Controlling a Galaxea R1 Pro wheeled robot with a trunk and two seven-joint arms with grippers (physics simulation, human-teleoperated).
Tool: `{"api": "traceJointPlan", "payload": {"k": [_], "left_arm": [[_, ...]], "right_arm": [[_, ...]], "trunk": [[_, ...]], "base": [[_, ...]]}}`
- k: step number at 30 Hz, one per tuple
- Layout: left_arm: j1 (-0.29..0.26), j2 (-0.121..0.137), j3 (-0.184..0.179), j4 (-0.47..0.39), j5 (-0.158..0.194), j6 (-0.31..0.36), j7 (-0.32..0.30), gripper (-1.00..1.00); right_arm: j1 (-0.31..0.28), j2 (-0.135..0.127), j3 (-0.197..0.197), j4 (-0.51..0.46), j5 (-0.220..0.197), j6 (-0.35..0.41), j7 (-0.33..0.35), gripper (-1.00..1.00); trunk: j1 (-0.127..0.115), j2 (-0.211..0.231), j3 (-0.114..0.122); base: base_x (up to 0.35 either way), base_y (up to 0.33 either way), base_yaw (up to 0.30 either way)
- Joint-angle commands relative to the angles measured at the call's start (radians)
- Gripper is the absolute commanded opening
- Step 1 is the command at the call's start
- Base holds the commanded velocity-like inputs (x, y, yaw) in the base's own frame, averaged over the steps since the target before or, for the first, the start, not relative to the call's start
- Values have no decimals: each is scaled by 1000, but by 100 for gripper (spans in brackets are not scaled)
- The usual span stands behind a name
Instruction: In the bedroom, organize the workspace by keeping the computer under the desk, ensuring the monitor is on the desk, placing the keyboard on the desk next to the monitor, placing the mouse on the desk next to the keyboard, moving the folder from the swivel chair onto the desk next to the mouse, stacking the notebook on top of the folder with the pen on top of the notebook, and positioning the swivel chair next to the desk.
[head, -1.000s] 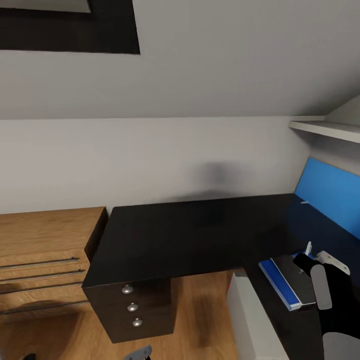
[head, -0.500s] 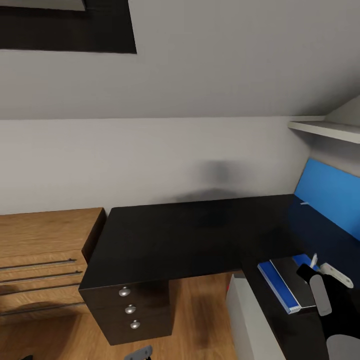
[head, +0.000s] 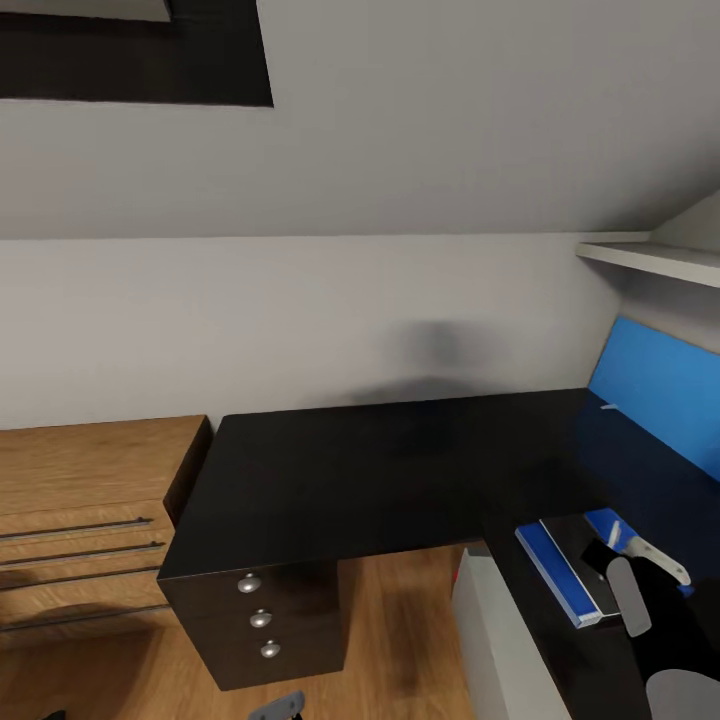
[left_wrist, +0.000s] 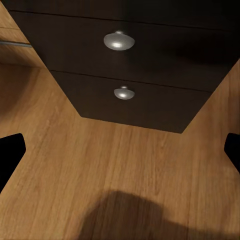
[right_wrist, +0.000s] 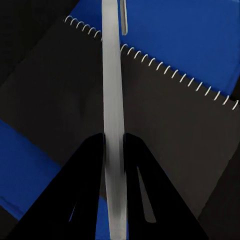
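The right hand (right_wrist: 114, 150) pinches the pen (right_wrist: 113, 115) between its black fingers (right_wrist: 82, 185), above the spiral-bound notebook (right_wrist: 150, 120) lying on the blue folder (right_wrist: 185, 30) on the black worktop (head: 380, 470). The left hand's fingers (left_wrist: 10, 150) are spread wide, facing the drawer unit (left_wrist: 135, 75) above the wooden floor (left_wrist: 120, 170).

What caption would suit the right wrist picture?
Right gripper shut on the pale pen, held above the spiral-bound notebook lying on the blue folder.
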Motion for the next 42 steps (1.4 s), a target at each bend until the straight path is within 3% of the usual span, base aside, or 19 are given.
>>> {"api": "traceJointPlan", "payload": {"k": [1,19,28,42], "left_arm": [[-2,1,-8,0,9,-5,6,100],[-2,1,-10,0,10,-5,6,100],[-2,1,-10,0,10,-5,6,100],[-2,1,-10,0,10,-5,6,100]], "right_arm": [[-1,0,3,1,-11,2,-8,-100],[-2,-1,34,13,-10,-26,-9,-100],[-32,-33,34,153,-9,-89,-10,-100],[-40,-35,35,166,-9,-96,-10,-100]], "trunk": [[0,-1,-1],[0,-1,-1],[0,-1,-1],[0,-1,-1]], "base": [[18,0,0],[109,35,0],[1,0,0],[0,0,0]]}}
